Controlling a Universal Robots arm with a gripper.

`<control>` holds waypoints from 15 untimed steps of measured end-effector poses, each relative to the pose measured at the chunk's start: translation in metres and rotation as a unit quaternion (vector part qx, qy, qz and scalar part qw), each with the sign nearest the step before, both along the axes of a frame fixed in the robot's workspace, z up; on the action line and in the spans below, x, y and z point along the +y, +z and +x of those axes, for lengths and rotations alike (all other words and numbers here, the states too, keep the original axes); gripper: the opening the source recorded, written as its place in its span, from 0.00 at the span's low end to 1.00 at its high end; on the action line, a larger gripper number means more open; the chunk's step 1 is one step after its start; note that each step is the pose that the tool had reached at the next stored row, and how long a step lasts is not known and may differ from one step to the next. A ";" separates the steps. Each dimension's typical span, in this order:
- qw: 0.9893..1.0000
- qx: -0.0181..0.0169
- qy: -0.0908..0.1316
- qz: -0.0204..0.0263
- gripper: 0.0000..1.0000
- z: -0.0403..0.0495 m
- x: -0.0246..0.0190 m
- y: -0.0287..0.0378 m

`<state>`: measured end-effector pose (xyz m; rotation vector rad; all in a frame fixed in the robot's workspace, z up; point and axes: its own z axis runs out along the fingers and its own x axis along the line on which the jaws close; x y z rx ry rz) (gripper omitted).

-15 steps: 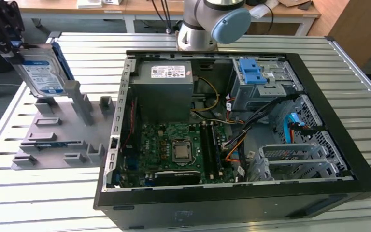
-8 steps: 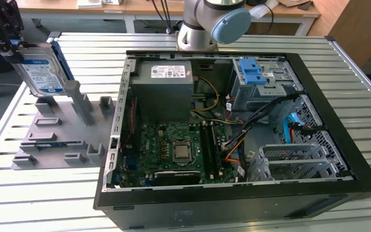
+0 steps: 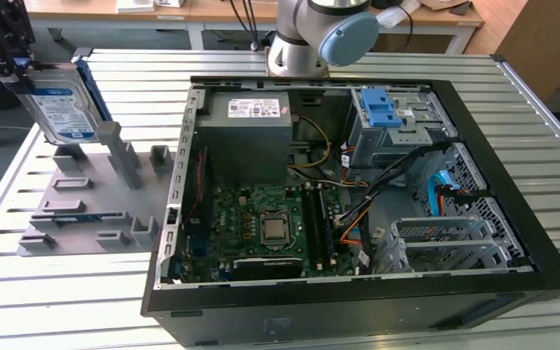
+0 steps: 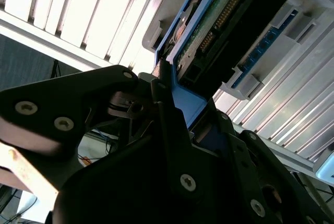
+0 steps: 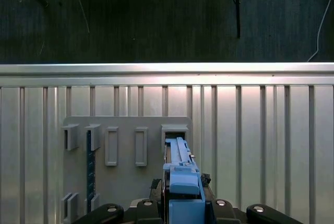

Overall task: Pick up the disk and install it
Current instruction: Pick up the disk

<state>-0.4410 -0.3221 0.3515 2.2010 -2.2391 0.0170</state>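
The disk (image 3: pixel 61 102) is a silver drive with a white-and-blue label and blue side rails. It stands on edge at the exterior view's far left, over the grey holder plate (image 3: pixel 95 189). My gripper (image 3: pixel 12 69) is shut on its upper end. In the first wrist view the disk's blue rail (image 5: pixel 180 174) runs out from the gripper (image 5: pixel 182 211) toward a slot (image 5: pixel 175 131) in the plate. Whether the disk's lower end still sits in that slot I cannot tell. The second wrist view shows a finger (image 4: pixel 164 109) pressed against the disk (image 4: pixel 219 25).
An open computer case (image 3: pixel 513 182) lies on the slatted metal table (image 3: pixel 76 306), to the right of the plate in the exterior view. Inside are a motherboard (image 3: pixel 270 226), a grey power supply (image 3: pixel 251 138) and a drive bay with a blue latch (image 3: pixel 382 109). The arm's base (image 3: pixel 309 36) stands behind the case.
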 end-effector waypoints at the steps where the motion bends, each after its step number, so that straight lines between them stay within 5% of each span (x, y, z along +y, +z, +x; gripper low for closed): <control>1: 1.000 0.000 0.000 0.000 0.36 0.0000 0.0000 0.0004; 15: 1.000 0.000 0.000 0.000 0.36 0.0000 0.0000 0.0063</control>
